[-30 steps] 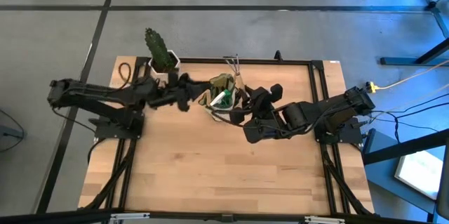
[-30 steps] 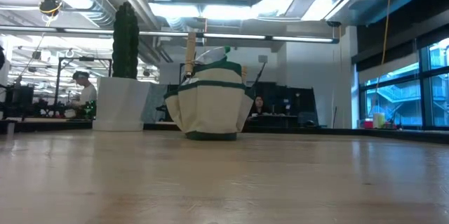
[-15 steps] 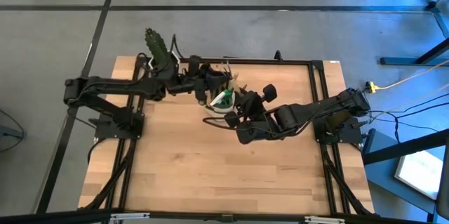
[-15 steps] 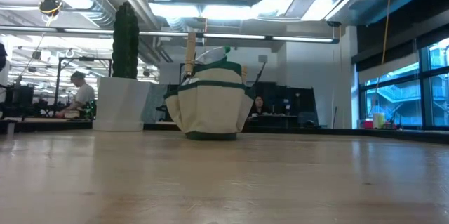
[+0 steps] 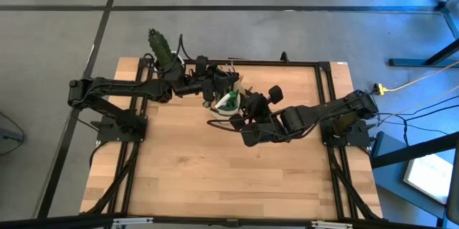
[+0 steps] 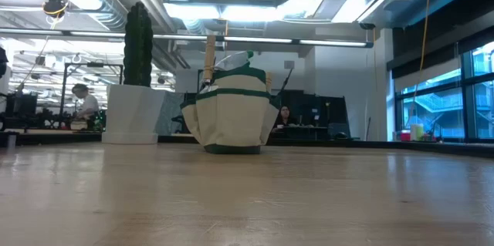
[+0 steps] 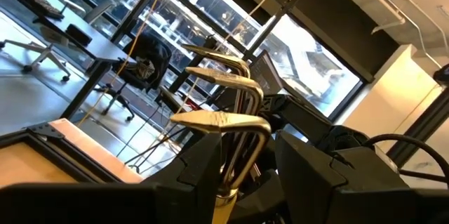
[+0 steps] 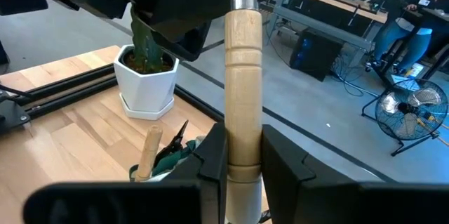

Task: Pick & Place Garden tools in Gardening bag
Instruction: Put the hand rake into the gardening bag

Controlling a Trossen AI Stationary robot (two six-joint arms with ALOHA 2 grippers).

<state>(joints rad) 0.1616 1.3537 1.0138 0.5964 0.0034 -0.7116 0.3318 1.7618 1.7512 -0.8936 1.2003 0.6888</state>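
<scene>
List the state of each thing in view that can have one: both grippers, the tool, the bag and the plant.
left gripper: open, one finger on each side of the rake's metal neck.
right gripper: shut on the rake's wooden handle.
rake: upright, tines on top, held by its handle.
gardening bag: standing upright on the table, tools sticking out of it.
cactus pot: upright, beside the bag.

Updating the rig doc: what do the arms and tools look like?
Two matte black jointed arms, left and right, on black bases bolted to a black frame. Black cables run along the links. Each tool, left and right, has two blocky black fingers. No markings visible.
</scene>
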